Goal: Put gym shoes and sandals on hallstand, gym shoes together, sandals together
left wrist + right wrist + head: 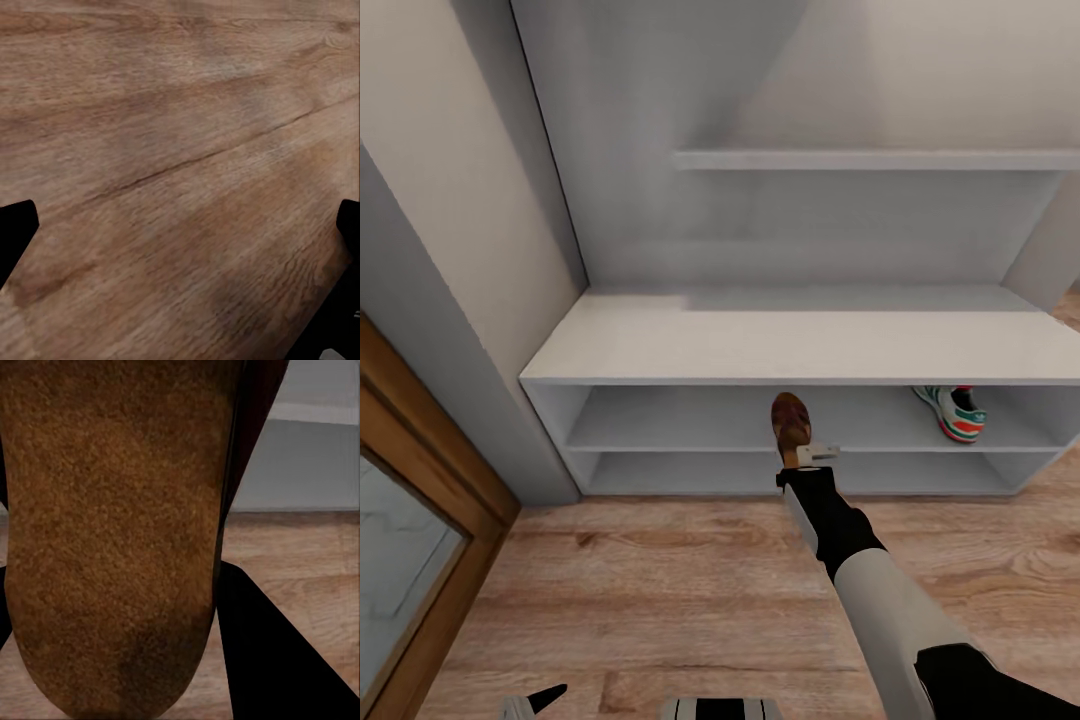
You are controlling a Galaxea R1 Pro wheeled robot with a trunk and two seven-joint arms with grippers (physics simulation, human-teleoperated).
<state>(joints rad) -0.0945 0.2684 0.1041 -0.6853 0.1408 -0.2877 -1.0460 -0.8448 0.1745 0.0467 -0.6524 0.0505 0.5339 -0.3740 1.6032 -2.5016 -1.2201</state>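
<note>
Nearest, down at the head view's lower edge: left gripper, a dark fingertip showing there. In the left wrist view, dark fingers set wide apart over bare corridor floor, nothing between them.

Further out, right arm stretched forward and low from the lower right, forearm angled toward the rack's front. Right gripper clamped on a sandal, heel end in the jaws, toe pointing into the rack. Seen up close from the right wrist, tan footbed across most of the frame; exact contact of the pads hard to make out, probably gripping the sole's edges.

Beyond, hallstand with one gym shoe already on the upper open tier, well off to the right of the sandal.

Best done by keeping the sandal level, easing it deeper over the shelf board, leaving room beside for its partner, and opening only once the sole rests flat.
</note>
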